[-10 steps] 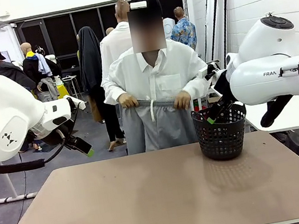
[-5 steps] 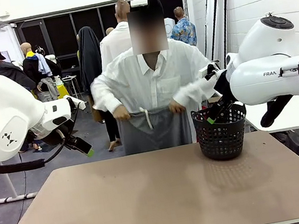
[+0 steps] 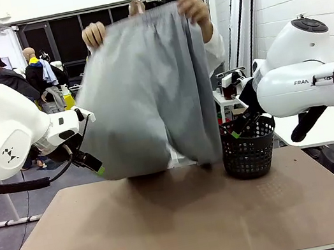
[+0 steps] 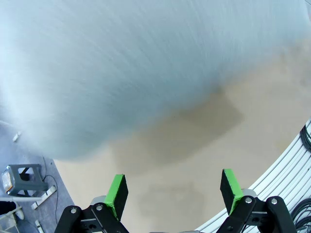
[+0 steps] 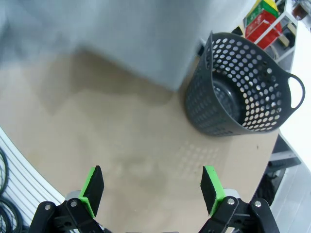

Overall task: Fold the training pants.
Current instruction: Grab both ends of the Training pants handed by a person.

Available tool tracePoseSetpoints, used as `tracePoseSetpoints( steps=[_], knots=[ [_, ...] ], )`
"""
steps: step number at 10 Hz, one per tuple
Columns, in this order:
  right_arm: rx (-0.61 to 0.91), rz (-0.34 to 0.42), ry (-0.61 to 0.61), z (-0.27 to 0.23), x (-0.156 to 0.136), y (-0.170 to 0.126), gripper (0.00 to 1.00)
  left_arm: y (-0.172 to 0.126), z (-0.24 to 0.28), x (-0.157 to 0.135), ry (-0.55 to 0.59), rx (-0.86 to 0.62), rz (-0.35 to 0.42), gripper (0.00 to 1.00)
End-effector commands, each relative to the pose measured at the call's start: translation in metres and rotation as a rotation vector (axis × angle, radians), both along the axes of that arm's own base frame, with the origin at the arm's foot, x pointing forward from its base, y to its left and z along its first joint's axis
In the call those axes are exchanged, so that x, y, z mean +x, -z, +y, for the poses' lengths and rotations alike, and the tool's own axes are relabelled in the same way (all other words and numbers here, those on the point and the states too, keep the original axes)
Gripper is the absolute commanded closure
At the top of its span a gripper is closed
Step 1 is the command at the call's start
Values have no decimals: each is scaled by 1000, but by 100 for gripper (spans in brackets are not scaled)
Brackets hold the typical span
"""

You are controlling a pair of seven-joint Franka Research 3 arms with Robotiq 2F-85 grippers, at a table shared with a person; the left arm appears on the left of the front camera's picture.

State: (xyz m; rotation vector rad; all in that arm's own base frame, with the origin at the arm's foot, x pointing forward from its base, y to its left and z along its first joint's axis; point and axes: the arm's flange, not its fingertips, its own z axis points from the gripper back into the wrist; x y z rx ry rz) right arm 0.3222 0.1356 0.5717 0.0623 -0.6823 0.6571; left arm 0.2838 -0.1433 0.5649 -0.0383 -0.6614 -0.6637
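While hands [image 3: 94, 34] hold up training pants [image 3: 148, 89], owner hidden.
I log left gripper [image 4: 172, 175], right gripper [image 5: 151, 170]: spread, empty.

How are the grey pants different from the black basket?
The training pants are light grey and soft; the basket is black, stiff and full of holes. The pants are held up by the person's hands; the basket stands on the table. The pants look far bigger than the basket. Both are at the table's far side.
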Motion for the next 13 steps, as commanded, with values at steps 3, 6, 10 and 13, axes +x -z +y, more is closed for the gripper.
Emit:
tracePoseSetpoints(
  steps=[3, 6, 10, 13],
  knots=[
    [4, -9, 0, 1, 1, 0, 0, -1, 0, 1, 1, 4, -13, 0],
    [4, -9, 0, 1, 1, 0, 0, -1, 0, 1, 1, 4, -13, 0],
    [4, -9, 0, 1, 1, 0, 0, -1, 0, 1, 1, 4, -13, 0],
    [4, -9, 0, 1, 1, 0, 0, -1, 0, 1, 1, 4, -13, 0]
  ],
)
